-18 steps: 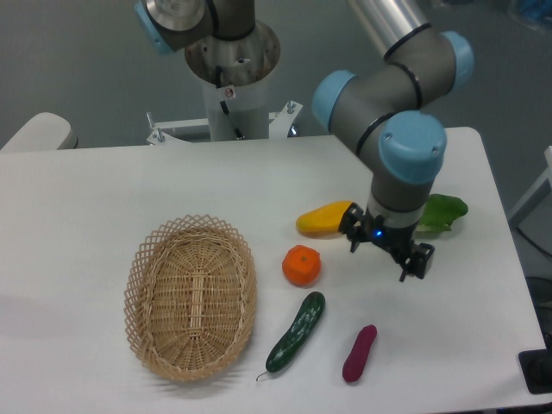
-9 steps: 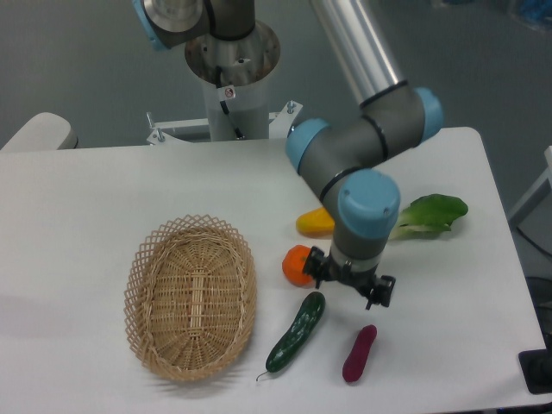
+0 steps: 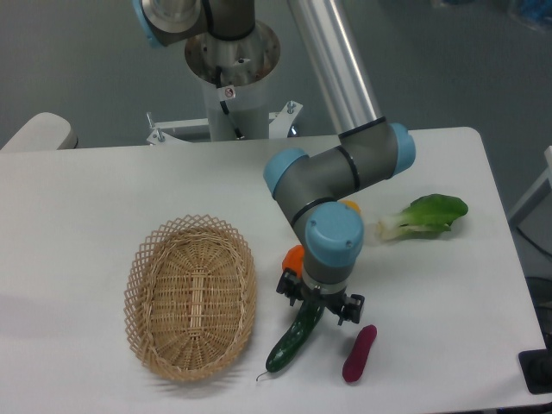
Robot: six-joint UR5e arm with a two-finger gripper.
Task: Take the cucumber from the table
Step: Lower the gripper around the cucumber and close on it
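White counter [image 3: 103, 198] holding a wicker basket [image 3: 191, 296] at left. Gripper [image 3: 317, 299] directly over upper end of cucumber [image 3: 290, 338], jaws spread either side, released, grasping nothing. Orange [image 3: 293, 256] partly hidden behind wrist; purple vegetable [image 3: 359, 353] just right; leafy green [image 3: 424, 216] well apart.

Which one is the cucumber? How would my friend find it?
Start at the big wicker basket on the white table. Just right of it, under the gripper, lies the cucumber: long, curved, shiny dark green, with a thin stem tip. The purple vegetable beside it is shorter, and the orange is round.
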